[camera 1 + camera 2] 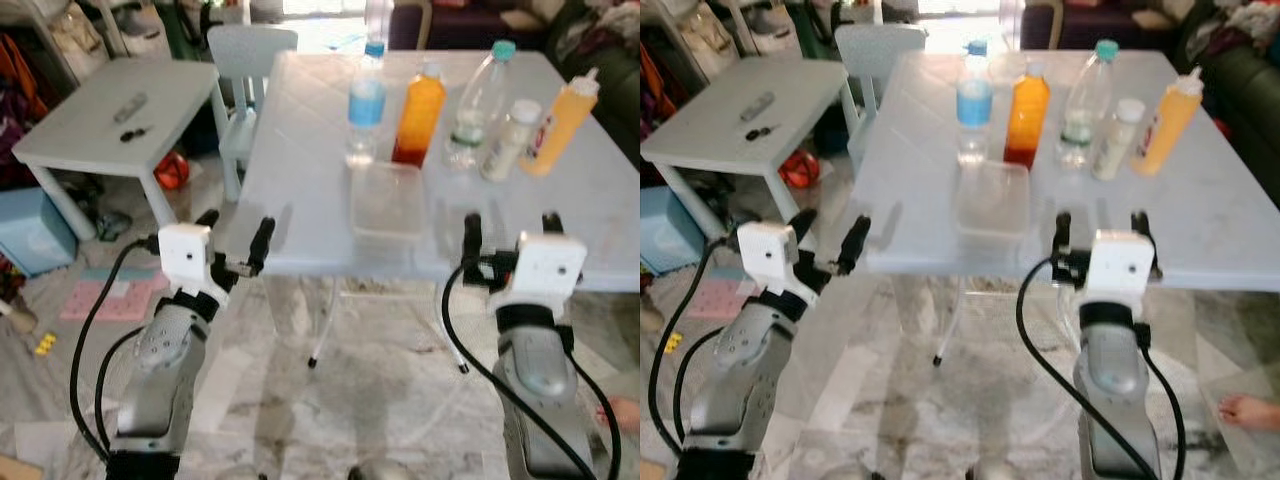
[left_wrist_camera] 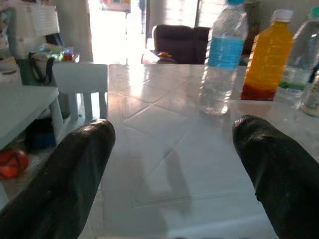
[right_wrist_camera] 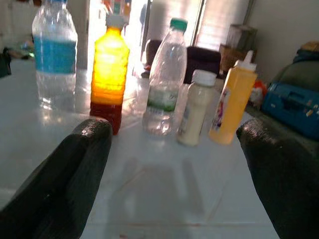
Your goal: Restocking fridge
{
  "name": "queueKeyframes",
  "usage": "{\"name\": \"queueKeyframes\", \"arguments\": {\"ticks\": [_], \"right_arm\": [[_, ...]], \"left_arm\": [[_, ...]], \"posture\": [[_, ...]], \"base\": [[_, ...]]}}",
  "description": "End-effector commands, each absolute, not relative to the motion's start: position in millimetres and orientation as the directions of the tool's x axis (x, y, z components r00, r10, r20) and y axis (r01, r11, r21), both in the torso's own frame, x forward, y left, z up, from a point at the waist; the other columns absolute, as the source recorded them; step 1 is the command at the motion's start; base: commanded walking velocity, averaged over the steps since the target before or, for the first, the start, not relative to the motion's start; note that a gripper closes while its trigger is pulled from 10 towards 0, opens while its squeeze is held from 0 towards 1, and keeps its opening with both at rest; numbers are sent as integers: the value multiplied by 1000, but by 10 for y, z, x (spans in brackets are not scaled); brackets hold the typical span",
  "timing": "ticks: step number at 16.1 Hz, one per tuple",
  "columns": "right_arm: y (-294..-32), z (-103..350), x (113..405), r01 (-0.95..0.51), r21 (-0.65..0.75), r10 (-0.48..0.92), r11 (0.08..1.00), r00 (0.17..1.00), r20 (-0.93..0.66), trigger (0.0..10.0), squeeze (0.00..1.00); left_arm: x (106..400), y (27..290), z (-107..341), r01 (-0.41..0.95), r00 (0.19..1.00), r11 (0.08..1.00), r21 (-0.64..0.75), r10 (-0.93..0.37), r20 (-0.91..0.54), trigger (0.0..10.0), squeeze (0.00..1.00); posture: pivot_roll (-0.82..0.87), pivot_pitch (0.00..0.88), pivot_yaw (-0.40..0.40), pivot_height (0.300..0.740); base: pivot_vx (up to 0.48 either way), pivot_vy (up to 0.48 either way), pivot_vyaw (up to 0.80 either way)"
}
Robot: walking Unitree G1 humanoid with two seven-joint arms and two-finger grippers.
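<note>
At the near edge of the white table [image 1: 320, 190], both arms are up. Left gripper [image 1: 235, 236] sits off the table's near left corner, fingers spread wide, nothing between them. Right gripper [image 1: 510, 236] hovers at the near edge further right, also spread wide and empty.

Just past the edge, between the two grippers, a clear tub [image 1: 386, 199] lies on the table. Behind it stands a row of five. From the robot's left: a water bottle [image 1: 366, 103] with a blue label and blue cap, just behind the tub; an orange juice bottle [image 1: 419, 115] right beside it; a clear bottle [image 1: 479, 100] with a green cap; a small cream bottle [image 1: 510, 138] with a white lid; and a yellow squeeze bottle [image 1: 563, 122]. All upright, all apart from both grippers.

Off to the left, a low side table [image 1: 110, 115] with small dark items, and a pale chair [image 1: 245, 70] tucked between the tables. Far back, a dark sofa [image 2: 182, 42].
</note>
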State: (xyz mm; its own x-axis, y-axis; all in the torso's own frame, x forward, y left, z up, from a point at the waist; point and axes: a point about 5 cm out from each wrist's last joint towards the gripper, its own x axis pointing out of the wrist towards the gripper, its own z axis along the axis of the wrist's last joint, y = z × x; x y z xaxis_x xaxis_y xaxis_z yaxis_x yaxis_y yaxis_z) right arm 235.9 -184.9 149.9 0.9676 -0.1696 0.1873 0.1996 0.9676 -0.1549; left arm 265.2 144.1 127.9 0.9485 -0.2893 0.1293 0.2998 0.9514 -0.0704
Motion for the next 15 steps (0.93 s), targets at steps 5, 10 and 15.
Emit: {"name": "queueKeyframes", "arguments": {"ticks": [5, 10, 15], "right_arm": [[-1817, 1551, 2391, 182, -148, -152, 972, 969, 194, 10000, 0], [-1760, 1529, 2436, 148, -153, -118, 977, 975, 187, 10000, 0], [-1785, 1348, 2462, 137, -59, -132, 989, 987, 90, 10000, 0]], "left_arm": [[2653, 1412, 1270, 304, 949, 949, -84, -294, 116, 10000, 0], [2696, 1483, 1254, 247, 965, 965, -91, -236, 111, 10000, 0], [2669, 1603, 1138, 214, 975, 975, -59, -209, 72, 10000, 0]], "posture": [[-118, 33, 32, 740], [-117, 31, 30, 740], [-109, 38, 33, 740]], "base": [[291, 0, -480], [48, 0, 0], [0, 0, 0]]}}
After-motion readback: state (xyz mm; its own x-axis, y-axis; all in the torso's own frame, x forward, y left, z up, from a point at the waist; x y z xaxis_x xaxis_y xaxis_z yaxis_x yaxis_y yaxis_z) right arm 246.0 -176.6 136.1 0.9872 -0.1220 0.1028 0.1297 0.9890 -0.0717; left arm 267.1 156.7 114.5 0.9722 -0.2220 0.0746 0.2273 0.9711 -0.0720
